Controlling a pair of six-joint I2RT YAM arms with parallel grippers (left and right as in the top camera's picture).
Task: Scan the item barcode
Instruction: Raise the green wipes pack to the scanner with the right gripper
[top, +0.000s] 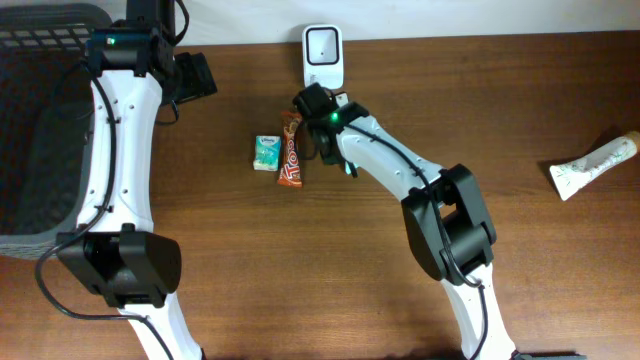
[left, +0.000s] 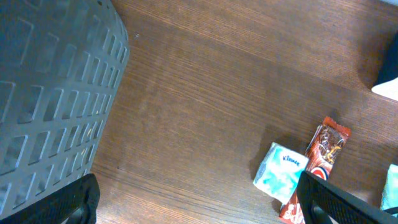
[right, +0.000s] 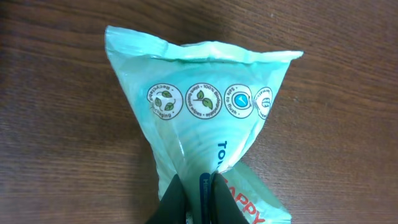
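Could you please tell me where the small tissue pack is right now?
In the overhead view the tissue pack lies on the table left of centre, directly left of the snack bar and below-left of the white scanner.

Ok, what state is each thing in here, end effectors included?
Left end effector: open wide, empty.
Right end effector: shut on the green pouch.
Green pouch: pinched across the middle, bunched up.
Chocolate bar: lying flat, untouched.
Tissue pack: lying flat beside the chocolate bar, untouched.
Tube: lying on its side, far right, untouched.
Scanner: standing upright at the far edge.
Basket: upright, far left.
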